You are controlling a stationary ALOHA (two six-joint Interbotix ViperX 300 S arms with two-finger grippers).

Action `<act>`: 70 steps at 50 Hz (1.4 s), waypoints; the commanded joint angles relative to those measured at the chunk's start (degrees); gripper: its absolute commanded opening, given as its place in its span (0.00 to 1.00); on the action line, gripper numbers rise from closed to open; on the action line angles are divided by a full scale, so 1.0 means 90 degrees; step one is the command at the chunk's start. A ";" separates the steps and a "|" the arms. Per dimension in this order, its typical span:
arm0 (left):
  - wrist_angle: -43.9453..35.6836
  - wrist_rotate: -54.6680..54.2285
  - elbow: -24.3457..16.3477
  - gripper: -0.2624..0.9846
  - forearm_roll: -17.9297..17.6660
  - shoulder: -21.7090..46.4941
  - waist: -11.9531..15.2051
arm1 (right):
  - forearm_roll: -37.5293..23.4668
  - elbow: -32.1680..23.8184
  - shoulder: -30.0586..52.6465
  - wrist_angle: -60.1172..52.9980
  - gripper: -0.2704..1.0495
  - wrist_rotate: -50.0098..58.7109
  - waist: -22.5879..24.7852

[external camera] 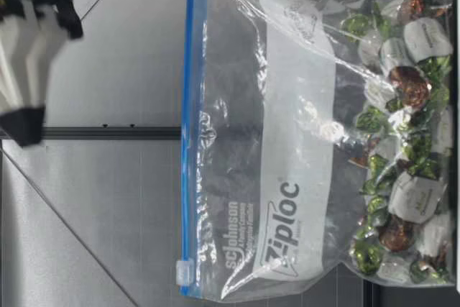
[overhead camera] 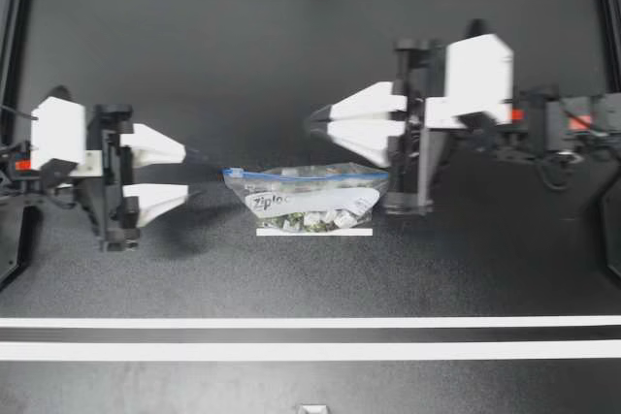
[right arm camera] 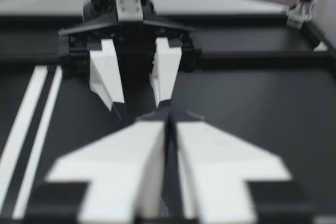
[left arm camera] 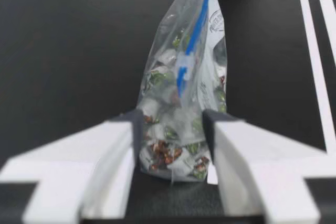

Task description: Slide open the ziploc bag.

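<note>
Standing crinkly clear ziploc bag (overhead camera: pixel 306 196); left gripper (overhead camera: pixel 189 173) spread wide, right gripper (overhead camera: pixel 312 121) pressed closed

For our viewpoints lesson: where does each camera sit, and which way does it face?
Top: above the table, looking down at bag; left gripper and right gripper show.
Low: at table height, facing the bag; a gripper shows above.
Left wrist: on that arm, along open fingers toward the bag's slider.
Right wrist: on that arm, past shut fingers toward left gripper.
Shared: top and right wrist show both grippers.
</note>
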 commanded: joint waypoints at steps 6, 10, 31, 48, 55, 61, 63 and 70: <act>-0.0195 -0.0010 -0.0439 0.56 -0.0010 0.0645 -0.0020 | -0.0107 -0.0811 0.0596 0.0518 0.60 -0.0127 -0.0059; -0.0234 -0.0098 -0.0537 0.56 -0.0010 0.0791 -0.0039 | -0.0107 -0.1025 0.0830 0.0723 0.64 -0.0215 -0.0059; -0.0410 -0.0176 -0.0537 0.38 0.0000 0.0830 -0.0039 | -0.0117 -0.1709 0.1660 0.1006 0.64 -0.0254 0.0195; -0.0410 -0.0156 -0.0576 0.10 0.0010 0.0830 -0.0039 | -0.0117 -0.1807 0.1885 0.1113 0.64 -0.0244 0.0293; -0.0391 -0.0156 -0.0566 0.10 0.0020 0.0820 -0.0039 | -0.0117 -0.1895 0.2021 0.1201 0.64 -0.0244 0.0293; -0.0391 -0.0156 -0.0566 0.10 0.0020 0.0811 -0.0039 | -0.0117 -0.1953 0.2100 0.1387 0.64 -0.0234 0.0293; -0.0381 -0.0146 -0.0576 0.10 0.0029 0.0811 -0.0039 | -0.0117 -0.1973 0.2129 0.1445 0.64 -0.0225 0.0293; -0.0381 -0.0117 -0.0566 0.10 0.0029 0.0811 -0.0049 | -0.0117 -0.2061 0.2236 0.1602 0.64 -0.0225 0.0293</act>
